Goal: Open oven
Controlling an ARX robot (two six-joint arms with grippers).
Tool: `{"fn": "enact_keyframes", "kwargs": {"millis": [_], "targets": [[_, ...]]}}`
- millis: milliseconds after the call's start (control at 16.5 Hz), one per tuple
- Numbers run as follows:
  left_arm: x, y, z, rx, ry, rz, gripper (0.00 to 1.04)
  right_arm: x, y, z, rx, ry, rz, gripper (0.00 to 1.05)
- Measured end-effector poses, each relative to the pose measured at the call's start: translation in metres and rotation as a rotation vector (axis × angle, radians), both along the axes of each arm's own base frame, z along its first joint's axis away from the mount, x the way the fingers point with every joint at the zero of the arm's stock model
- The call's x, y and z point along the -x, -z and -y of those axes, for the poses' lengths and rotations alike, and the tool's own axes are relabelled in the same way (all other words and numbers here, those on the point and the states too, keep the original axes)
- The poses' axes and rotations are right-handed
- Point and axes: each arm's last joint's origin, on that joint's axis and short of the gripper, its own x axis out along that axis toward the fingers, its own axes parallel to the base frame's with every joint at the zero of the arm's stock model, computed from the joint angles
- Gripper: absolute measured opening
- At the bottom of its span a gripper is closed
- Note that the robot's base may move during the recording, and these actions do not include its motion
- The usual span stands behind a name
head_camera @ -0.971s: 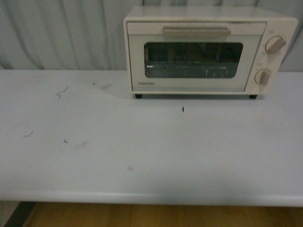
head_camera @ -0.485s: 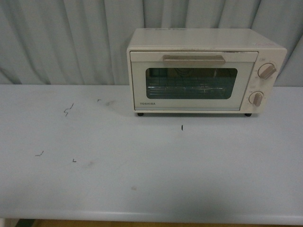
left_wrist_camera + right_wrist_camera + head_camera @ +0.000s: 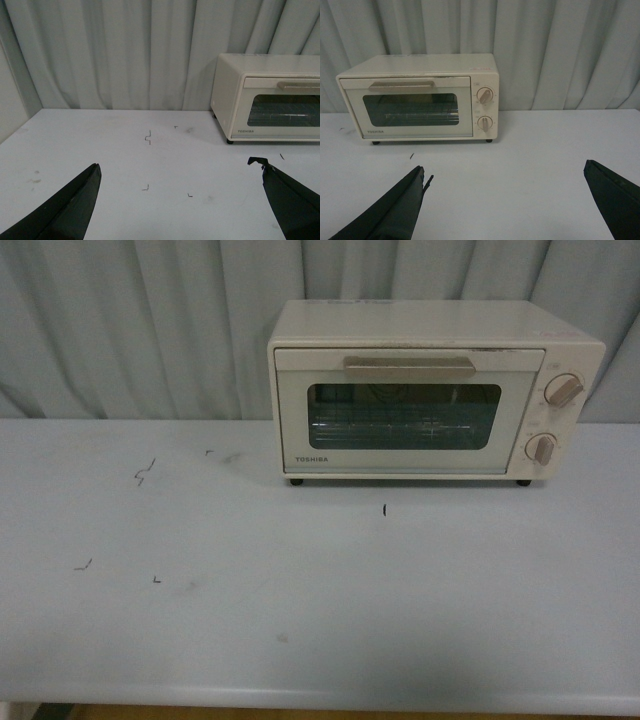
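My left gripper [image 3: 176, 165] and right gripper [image 3: 505, 167] both stand wide open, empty. The oven [image 3: 420, 390] looks light and may slide; I would pull its stiff bar handle [image 3: 410, 367].

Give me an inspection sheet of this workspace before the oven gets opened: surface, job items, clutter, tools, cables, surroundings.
Surface: pale table, with a few small dark marks.
Job's things: Toshiba toaster oven at the back of the table; door shut, bar handle along its top, two knobs beside it.
Clutter: nothing seen.
Tools: left tool open and empty, above the table, well short of the oven; right tool likewise.
Cables: nothing seen.
Surroundings: grey pleated curtain behind the table.
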Motion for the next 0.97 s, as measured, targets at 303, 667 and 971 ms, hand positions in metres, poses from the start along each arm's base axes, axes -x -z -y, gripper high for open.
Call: {"fn": "enact_keyframes", "kwargs": {"millis": [303,667,971], "targets": [[0.0,0.0,0.0,0.0,0.0,0.0,0.98,0.0,-0.0001,0.0,0.0,0.0,0.001,0.98],[0.0,0.0001,0.0,0.0,0.0,-0.001,0.98,0.0,-0.0002,0.0,0.0,0.0,0.002,0.98],[0.0,0.0,0.0,0.0,0.0,0.0,0.98,0.0,0.0,0.0,0.0,0.0,0.0,0.98]]}}
